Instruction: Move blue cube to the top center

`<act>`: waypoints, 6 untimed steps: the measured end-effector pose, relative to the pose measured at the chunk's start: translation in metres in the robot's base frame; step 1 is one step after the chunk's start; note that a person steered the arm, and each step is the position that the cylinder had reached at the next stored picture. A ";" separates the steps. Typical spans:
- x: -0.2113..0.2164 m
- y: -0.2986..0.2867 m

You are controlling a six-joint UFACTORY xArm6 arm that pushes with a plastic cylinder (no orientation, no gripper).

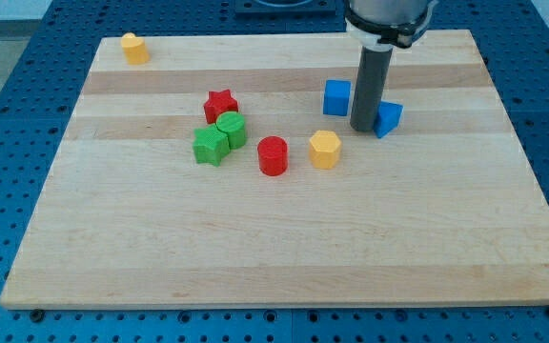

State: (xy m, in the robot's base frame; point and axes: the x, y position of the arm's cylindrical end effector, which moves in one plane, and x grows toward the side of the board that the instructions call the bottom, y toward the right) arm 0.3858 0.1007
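Observation:
A blue cube point(336, 97) sits on the wooden board point(284, 238), right of centre in the upper half. My tip point(365, 128) rests on the board just to the cube's lower right, with a small gap between them. A second blue block point(388, 118), angular in shape, sits right against the rod's right side and is partly hidden by it.
A yellow hexagonal block point(324, 150) lies below-left of the tip. A red cylinder point(273, 155), a red star point(221, 105), a green cylinder point(231, 129) and a green star point(211, 146) cluster near centre. Another yellow block point(135, 48) sits at the top left corner.

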 end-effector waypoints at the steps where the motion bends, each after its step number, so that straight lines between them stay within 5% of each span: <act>1: -0.014 0.000; 6: -0.046 -0.064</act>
State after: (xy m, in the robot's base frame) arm 0.3399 0.0371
